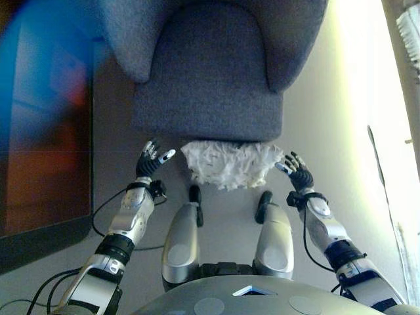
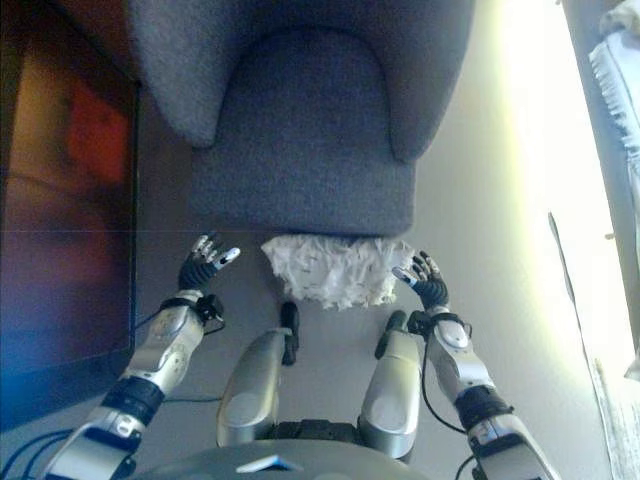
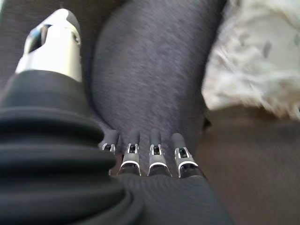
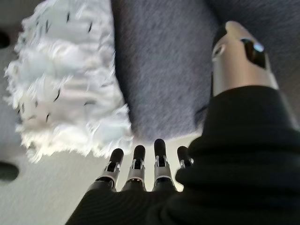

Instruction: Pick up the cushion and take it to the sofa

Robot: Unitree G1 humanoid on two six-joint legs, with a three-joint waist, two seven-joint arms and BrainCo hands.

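Observation:
A fluffy white cushion (image 1: 228,163) lies on the floor against the front of a grey armchair (image 1: 210,85), between my two hands. My left hand (image 1: 151,161) is open, a short way to the left of the cushion and not touching it. My right hand (image 1: 296,172) is open just to the right of the cushion, its fingertips close to the cushion's edge. The right wrist view shows the cushion (image 4: 70,93) past the straight fingers (image 4: 136,164), with the chair's seat (image 4: 164,70) beside it. The left wrist view shows the cushion (image 3: 258,61) off to one side of that hand's fingers (image 3: 154,157).
A dark red-brown rug or panel (image 1: 39,131) covers the floor to the left. A pale wall or curtain edge (image 1: 394,98) runs along the right. The armchair's arms (image 1: 125,39) rise on both sides of its seat.

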